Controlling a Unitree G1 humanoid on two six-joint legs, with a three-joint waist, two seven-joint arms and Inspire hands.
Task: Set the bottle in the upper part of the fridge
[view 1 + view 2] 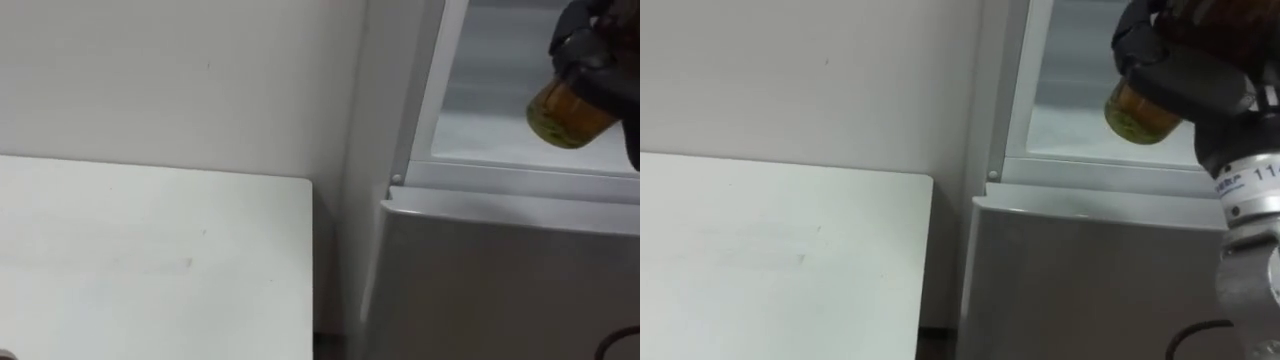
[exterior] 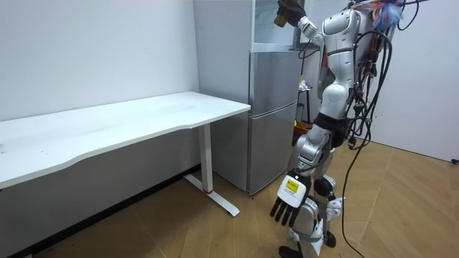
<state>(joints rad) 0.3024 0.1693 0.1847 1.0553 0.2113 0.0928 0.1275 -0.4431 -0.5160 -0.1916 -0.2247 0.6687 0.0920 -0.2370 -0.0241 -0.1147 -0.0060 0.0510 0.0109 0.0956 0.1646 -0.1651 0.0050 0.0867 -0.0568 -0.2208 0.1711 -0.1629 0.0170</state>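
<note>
The right robot hand point(image 1: 598, 50), in the left eye view, curls round the bottle point(image 1: 565, 115), held in the mouth of the open upper fridge point(image 1: 490, 130); the tabletop point(image 1: 150, 260) lies to the left. The right eye view shows the same grasp. The room view adds the left robot hand point(image 2: 288, 208), hanging low with straight fingers.

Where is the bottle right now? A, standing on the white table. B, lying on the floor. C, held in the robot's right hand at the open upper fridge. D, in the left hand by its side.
C: the right hand is curled round the bottle, up before the open upper fridge; the left hand hangs open, holding nothing.
</note>
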